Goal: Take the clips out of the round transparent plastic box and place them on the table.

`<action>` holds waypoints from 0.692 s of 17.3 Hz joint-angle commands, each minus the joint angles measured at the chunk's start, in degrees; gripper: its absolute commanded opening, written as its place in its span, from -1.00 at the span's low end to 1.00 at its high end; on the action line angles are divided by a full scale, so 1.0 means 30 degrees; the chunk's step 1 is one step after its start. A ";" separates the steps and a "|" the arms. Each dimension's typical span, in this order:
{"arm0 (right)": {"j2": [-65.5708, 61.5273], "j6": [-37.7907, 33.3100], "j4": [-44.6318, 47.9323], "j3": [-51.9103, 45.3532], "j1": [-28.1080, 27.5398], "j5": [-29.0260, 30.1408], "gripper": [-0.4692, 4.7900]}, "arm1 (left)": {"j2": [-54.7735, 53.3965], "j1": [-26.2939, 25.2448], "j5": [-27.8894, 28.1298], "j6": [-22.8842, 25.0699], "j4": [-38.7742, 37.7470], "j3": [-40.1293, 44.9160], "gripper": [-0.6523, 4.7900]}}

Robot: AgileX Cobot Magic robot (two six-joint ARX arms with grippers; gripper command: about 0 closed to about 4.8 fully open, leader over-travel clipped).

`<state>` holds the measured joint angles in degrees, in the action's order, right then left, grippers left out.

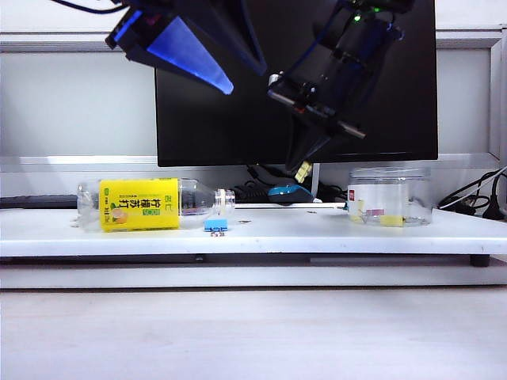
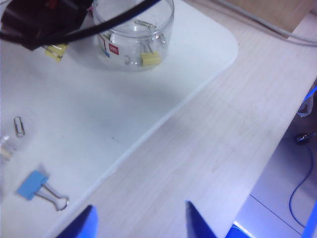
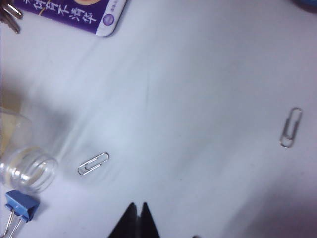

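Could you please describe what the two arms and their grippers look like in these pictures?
Both arms are black. The left gripper has translucent blue, wedge-shaped jaws that taper toward the tips. The right gripper has dark tapered jaws, with black cables running along its arm and a small green light near the top.

Left gripper raised high at upper left of the exterior view, fingers about half open. Right gripper angled downward near centre, jaws pinched together.
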<state>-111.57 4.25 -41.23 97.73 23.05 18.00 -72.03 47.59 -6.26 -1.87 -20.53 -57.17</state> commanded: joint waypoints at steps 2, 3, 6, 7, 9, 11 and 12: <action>-0.0372 0.0095 0.0321 0.0073 0.0051 0.0044 -0.82 | -0.0138 0.0015 -0.0270 0.0117 0.1129 -0.0058 0.12; -0.0386 0.0095 0.0299 0.0073 0.0051 0.0058 -0.82 | -0.0138 0.0015 -0.0590 0.0117 0.1399 -0.0058 0.12; -0.0379 0.0109 0.0299 0.0080 0.0051 0.0102 -0.82 | -0.0240 0.0015 -0.1596 0.0109 0.2645 -0.0066 0.12; -0.0379 0.0138 0.0299 0.0080 0.0051 0.0087 -0.80 | -0.0270 0.0015 -0.1603 0.0117 0.2805 -0.0066 0.11; -0.0379 0.0175 0.0372 0.0080 0.0051 0.0058 -0.61 | -0.0291 0.0015 -0.1494 0.0160 0.3315 -0.0073 0.11; -0.0379 0.0175 0.0415 0.0080 0.0051 0.0022 -0.61 | -0.0313 0.0007 -0.1494 0.0590 0.3381 -0.0576 0.11; -0.0379 0.0175 0.0452 0.0080 0.0051 -0.0007 -0.61 | -0.0430 0.0007 -0.1494 0.0816 0.3147 -0.1115 0.11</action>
<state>-113.10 4.58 -40.53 97.73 23.14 18.02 -73.23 47.57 -10.50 -0.78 -11.86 -58.57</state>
